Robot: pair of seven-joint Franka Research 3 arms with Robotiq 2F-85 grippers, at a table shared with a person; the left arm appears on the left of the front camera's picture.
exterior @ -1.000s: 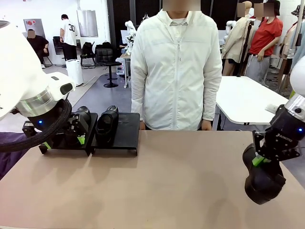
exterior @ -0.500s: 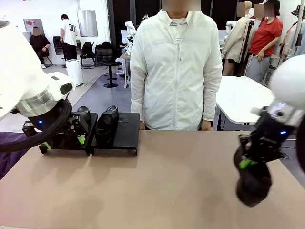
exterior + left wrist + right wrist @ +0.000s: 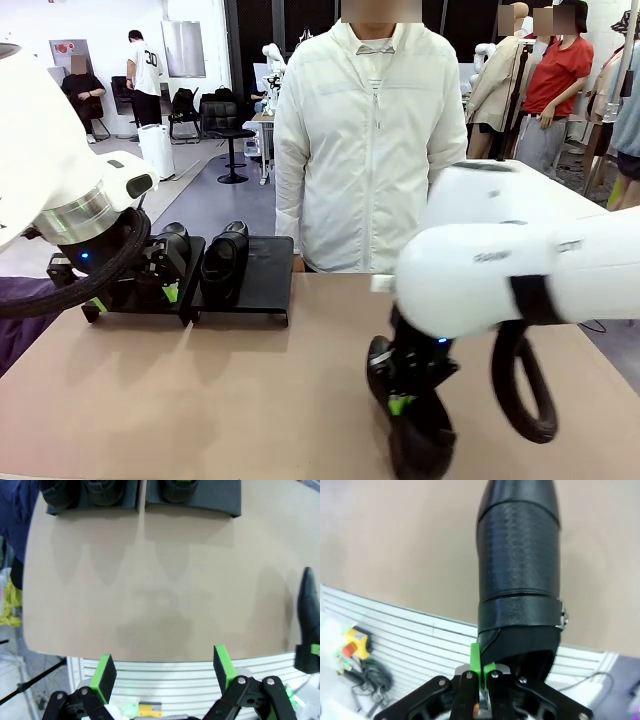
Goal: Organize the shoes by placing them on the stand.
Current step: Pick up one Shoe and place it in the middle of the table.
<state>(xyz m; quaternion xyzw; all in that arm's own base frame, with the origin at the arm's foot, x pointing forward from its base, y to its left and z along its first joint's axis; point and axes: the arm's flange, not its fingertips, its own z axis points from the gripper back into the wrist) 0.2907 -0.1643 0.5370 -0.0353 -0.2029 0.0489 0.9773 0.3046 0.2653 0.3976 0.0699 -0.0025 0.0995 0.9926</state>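
Note:
The stand [image 3: 262,283] is a low black rack at the table's far left, to the left of the person. Black shoes stand on it: one [image 3: 225,262] near its middle and another [image 3: 172,247] partly behind my left arm. My left gripper [image 3: 135,298] hangs open over the near left of the table. In the left wrist view its jaws [image 3: 163,669] hold nothing, and the stand [image 3: 210,502] lies far off at the top. My right gripper [image 3: 405,402] is shut on the rim of another black shoe [image 3: 418,445], which hangs roughly level above the table's near middle. The right wrist view shows the gripper [image 3: 481,666] pinching that shoe [image 3: 520,555].
A person in a white jacket [image 3: 370,150] stands at the far edge, hands by the table. The stand's right panel [image 3: 270,270] has bare room beside the shoe. The tan tabletop [image 3: 250,390] spreads between stand and right arm. The near table edge [image 3: 395,625] lies below the held shoe.
My right arm has swung from the table's right edge toward the near middle, carrying the shoe with it. The left arm and the shoes on the stand have not moved.

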